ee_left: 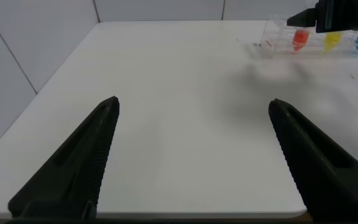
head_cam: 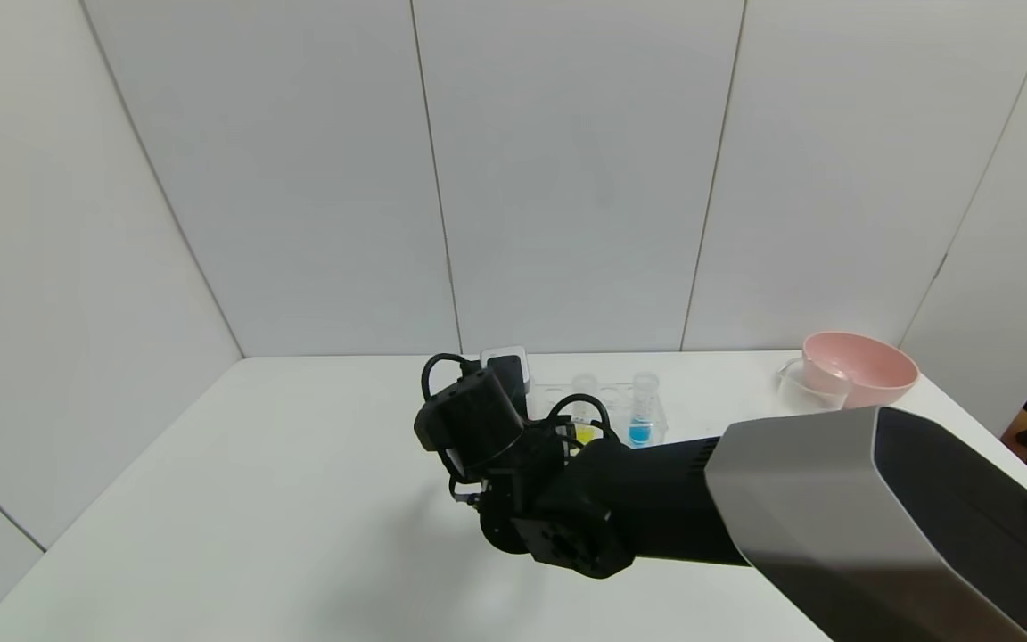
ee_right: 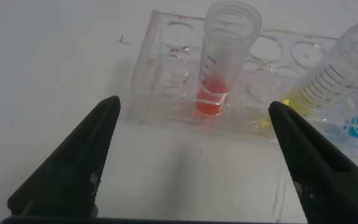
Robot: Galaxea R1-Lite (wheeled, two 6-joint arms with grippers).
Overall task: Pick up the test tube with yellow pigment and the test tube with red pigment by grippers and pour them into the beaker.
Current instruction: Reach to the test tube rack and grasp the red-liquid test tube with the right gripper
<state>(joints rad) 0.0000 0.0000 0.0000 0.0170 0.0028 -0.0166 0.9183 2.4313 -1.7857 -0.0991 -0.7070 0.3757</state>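
Red-pigment test tube [ee_right: 219, 62] stands racked ahead of open right pincer [ee_right: 191, 155].

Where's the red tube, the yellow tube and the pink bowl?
red tube [ee_right: 212, 102], right wrist view, on its red liquid.
yellow tube [ee_right: 309, 93], right wrist view, on its yellow liquid.
pink bowl [head_cam: 870, 374], head view, on its outer wall.

Red-pigment tube [ee_right: 219, 68] and yellow-pigment tube [ee_right: 328, 78] stand racked; beaker [head_cam: 803, 386] well apart.

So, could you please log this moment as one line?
right gripper: open, facing red test tube in rack | left gripper: open, idle over table | beaker: beside pink bowl
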